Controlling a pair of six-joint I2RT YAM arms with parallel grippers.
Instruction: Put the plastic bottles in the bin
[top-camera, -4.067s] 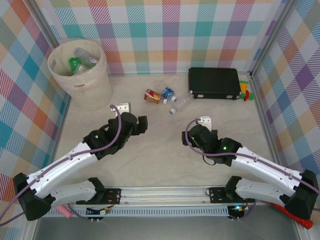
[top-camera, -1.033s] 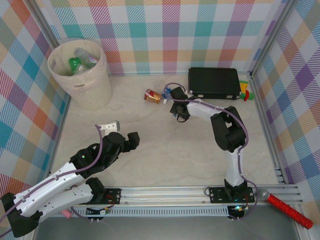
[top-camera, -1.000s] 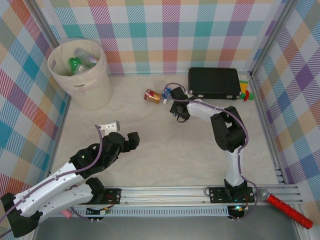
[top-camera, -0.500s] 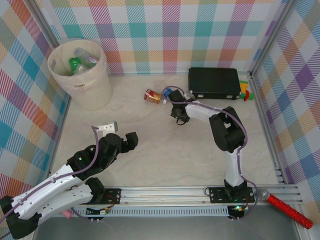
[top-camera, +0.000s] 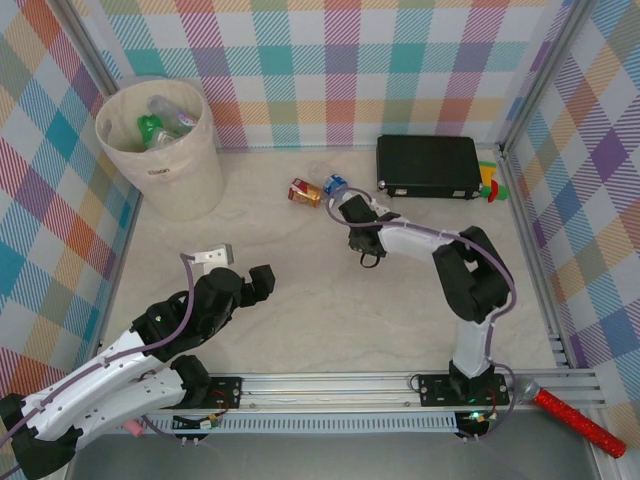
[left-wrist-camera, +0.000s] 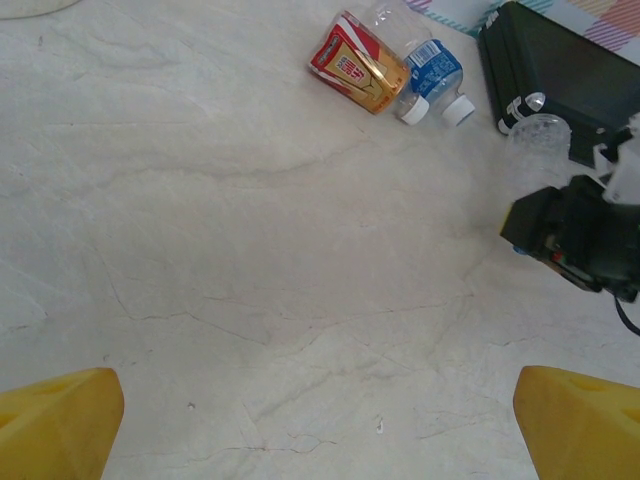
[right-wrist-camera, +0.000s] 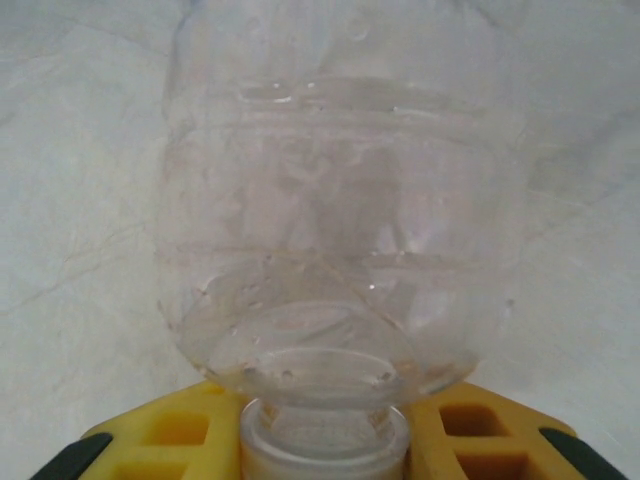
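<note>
My right gripper (right-wrist-camera: 325, 440) is shut on the neck of a clear, label-free plastic bottle (right-wrist-camera: 340, 220), with a yellow finger (right-wrist-camera: 170, 430) on each side of the neck. From above, that gripper (top-camera: 351, 206) sits mid-table just in front of the black case. Two more plastic bottles lie left of it: a brown/orange-labelled one (top-camera: 305, 192) (left-wrist-camera: 358, 72) and a blue-labelled one (top-camera: 335, 185) (left-wrist-camera: 435, 72). The cream bin (top-camera: 182, 170) stands at the back left with green and clear bottles inside. My left gripper (top-camera: 260, 280) (left-wrist-camera: 320, 430) hangs open over bare table, holding nothing.
A black rectangular case (top-camera: 428, 165) (left-wrist-camera: 570, 70) lies at the back right, with a small red, green and yellow object (top-camera: 490, 185) at its right end. A red tool (top-camera: 575, 415) lies beyond the front rail. Plaid walls close in three sides.
My right gripper closed onto the clear bottle's neck after moving down and toward the back. The left arm moved a little down and toward the front left and stayed open.
</note>
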